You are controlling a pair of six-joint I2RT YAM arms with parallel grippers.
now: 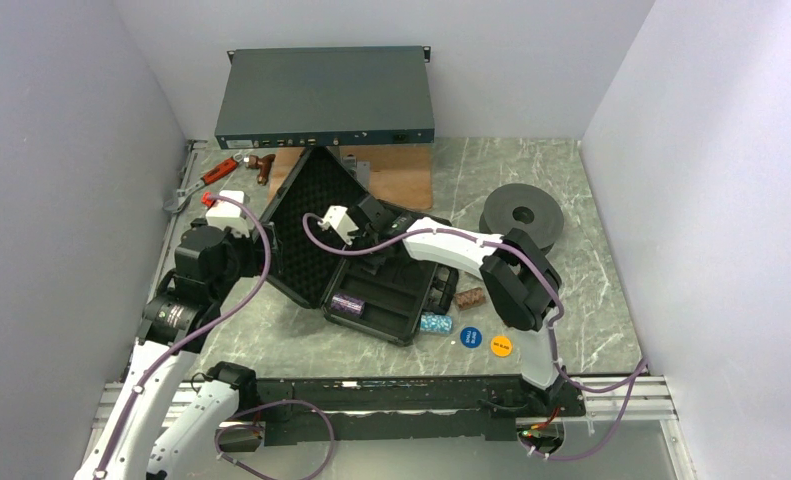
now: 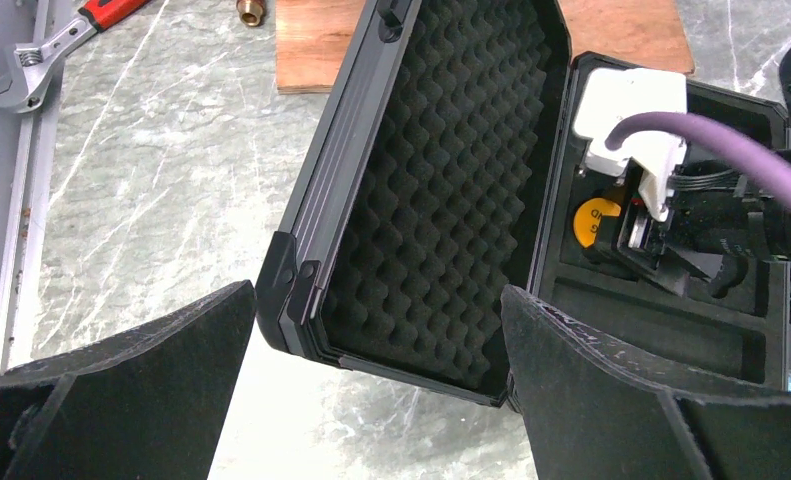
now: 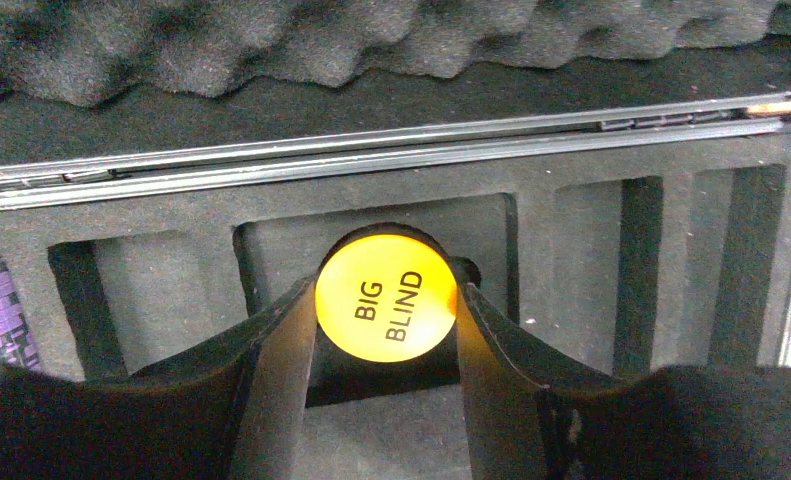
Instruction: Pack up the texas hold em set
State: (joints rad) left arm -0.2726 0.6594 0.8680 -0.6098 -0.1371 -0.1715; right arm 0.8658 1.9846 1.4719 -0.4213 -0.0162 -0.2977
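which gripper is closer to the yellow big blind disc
Right. The right gripper is shut on the yellow big blind disc, over the case and its foam slots. The left gripper is open, off beside the raised lid.

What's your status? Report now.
Left gripper open, by lid. Right gripper shut on yellow disc, at case slot. Nothing in way.

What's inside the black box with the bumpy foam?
A purple striped chip roll sits in a foam slot, and the right jaws hold a round yellow BIG BLIND disc at another slot. The white right arm covers the middle slots, so those are hidden.
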